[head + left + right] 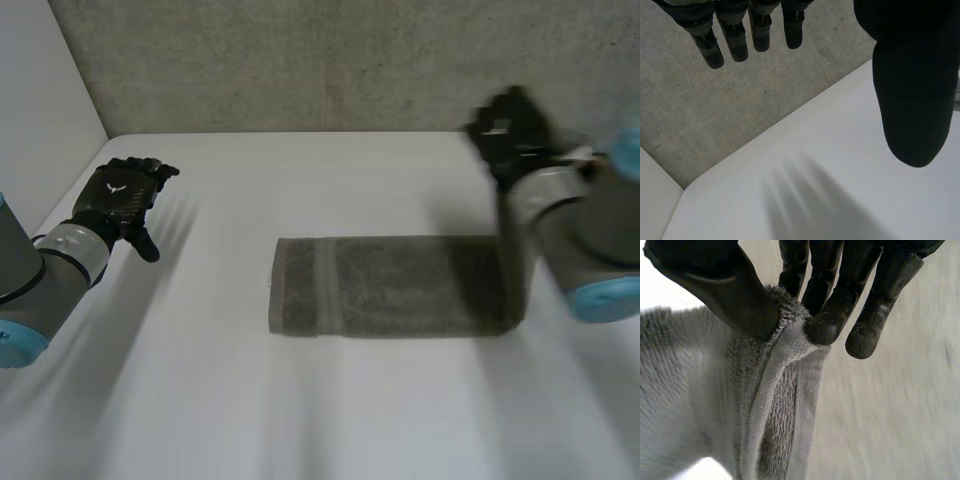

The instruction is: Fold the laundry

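Observation:
A grey towel (380, 285) lies folded into a long strip across the middle of the white table (300, 420). Its right end rises in a narrow band up to my right hand (510, 125), which is held high near the back wall. In the right wrist view that hand (740, 295) pinches the towel's hemmed edge (775, 405) between thumb and fingertips, and the cloth hangs down from the grip. My left hand (120, 195) hovers over the table's far left, well away from the towel, its fingers (735, 35) straight and spread with nothing in them.
A rough grey wall (330, 60) runs along the table's back edge. A pale side panel (40, 100) closes off the left. Bare tabletop (840, 165) lies under my left hand.

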You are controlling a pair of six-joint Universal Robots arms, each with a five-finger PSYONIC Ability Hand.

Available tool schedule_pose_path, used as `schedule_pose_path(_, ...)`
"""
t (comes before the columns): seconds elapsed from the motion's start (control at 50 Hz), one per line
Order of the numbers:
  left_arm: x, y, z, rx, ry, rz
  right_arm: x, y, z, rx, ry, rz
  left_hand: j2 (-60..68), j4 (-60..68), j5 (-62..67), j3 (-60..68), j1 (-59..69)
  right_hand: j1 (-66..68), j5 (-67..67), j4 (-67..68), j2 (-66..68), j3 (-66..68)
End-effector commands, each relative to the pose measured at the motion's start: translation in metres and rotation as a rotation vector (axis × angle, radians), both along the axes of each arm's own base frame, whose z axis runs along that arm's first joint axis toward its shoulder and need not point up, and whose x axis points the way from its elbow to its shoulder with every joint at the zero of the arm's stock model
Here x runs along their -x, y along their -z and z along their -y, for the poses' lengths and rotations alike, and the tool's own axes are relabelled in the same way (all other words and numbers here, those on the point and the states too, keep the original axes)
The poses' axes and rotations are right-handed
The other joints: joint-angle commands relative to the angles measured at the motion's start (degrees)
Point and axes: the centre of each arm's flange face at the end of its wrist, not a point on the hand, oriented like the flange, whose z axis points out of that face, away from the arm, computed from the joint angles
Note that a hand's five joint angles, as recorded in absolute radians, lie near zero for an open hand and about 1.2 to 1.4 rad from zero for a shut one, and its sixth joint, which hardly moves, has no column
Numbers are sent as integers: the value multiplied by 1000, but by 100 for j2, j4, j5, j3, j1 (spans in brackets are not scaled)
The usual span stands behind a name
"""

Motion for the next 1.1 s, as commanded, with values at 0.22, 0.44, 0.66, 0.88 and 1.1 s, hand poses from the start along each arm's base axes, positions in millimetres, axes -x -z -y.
schedule_pose_path(0.22, 1, 3, -2, 2, 3, 1, -144, 112, -148, -221, -466, -140, 190, 186, 33, 193, 168, 414, 385, 330, 383, 270)
schedule_pose_path(0.44, 2, 7, -4, 1, 7, 3, -142, 109, -158, -288, -488, -87, 190, 186, 33, 193, 168, 414, 385, 330, 383, 270)
schedule_pose_path(0.66, 6, 8, -7, -3, 19, 3, -130, 89, -163, -387, -478, 22, 173, 169, 17, 177, 151, -6586, -6615, -6670, -6617, -6730)
schedule_pose_path(0.88, 27, 5, -29, -5, 85, 2, -48, 16, -108, -577, -249, 539, 122, 119, -34, 126, 101, -6586, -6615, -6670, -6617, -6730)
schedule_pose_path(1.1, 50, 9, -48, -16, 160, 4, 40, 66, -73, -791, 40, 615, 139, 135, -17, 143, 118, -6073, -6102, -6157, -6104, -6218)
